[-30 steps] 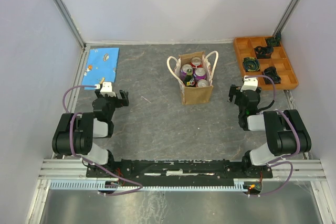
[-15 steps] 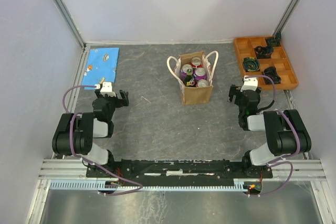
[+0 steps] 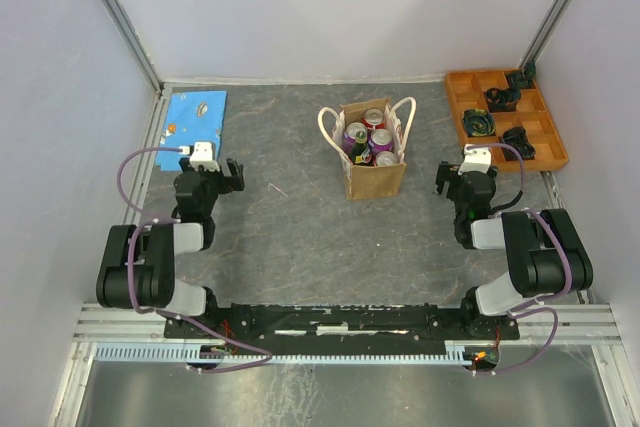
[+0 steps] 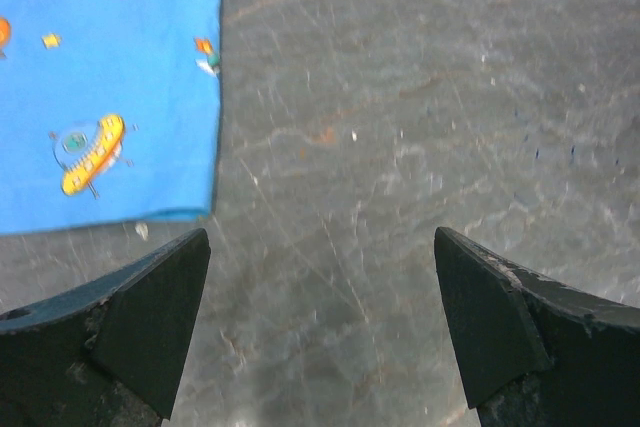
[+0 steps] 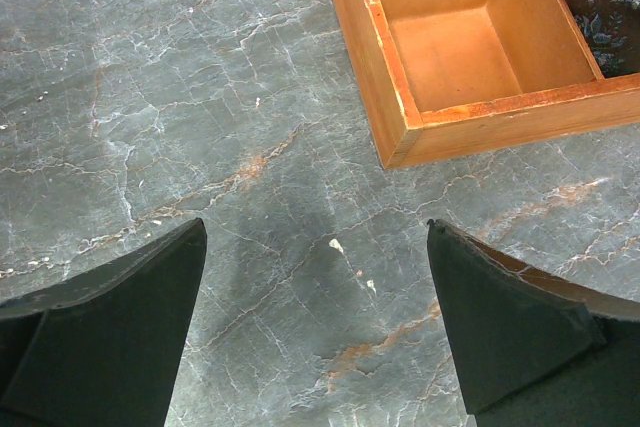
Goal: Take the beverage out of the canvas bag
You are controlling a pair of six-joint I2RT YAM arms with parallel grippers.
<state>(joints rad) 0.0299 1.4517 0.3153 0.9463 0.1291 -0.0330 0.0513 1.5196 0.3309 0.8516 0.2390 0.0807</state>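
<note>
The tan canvas bag (image 3: pixel 374 175) with white rope handles stands upright at the table's middle back. Several beverage cans (image 3: pixel 368 137) and a dark bottle (image 3: pixel 359 148) show in its open top. My left gripper (image 3: pixel 222 175) is open and empty, low over the table left of the bag; its wrist view (image 4: pixel 320 247) shows bare table between the fingers. My right gripper (image 3: pixel 452 182) is open and empty, right of the bag; its wrist view (image 5: pixel 315 237) shows bare table between the fingers.
A blue patterned cloth (image 3: pixel 193 116) lies at the back left, its corner in the left wrist view (image 4: pixel 100 77). An orange compartment tray (image 3: pixel 455 97) with dark objects sits at the back right, its corner in the right wrist view (image 5: pixel 380 57). Grey walls enclose the table.
My left arm has swung: its gripper moved slightly back and left, toward the blue cloth. The right arm and the bag have not moved.
</note>
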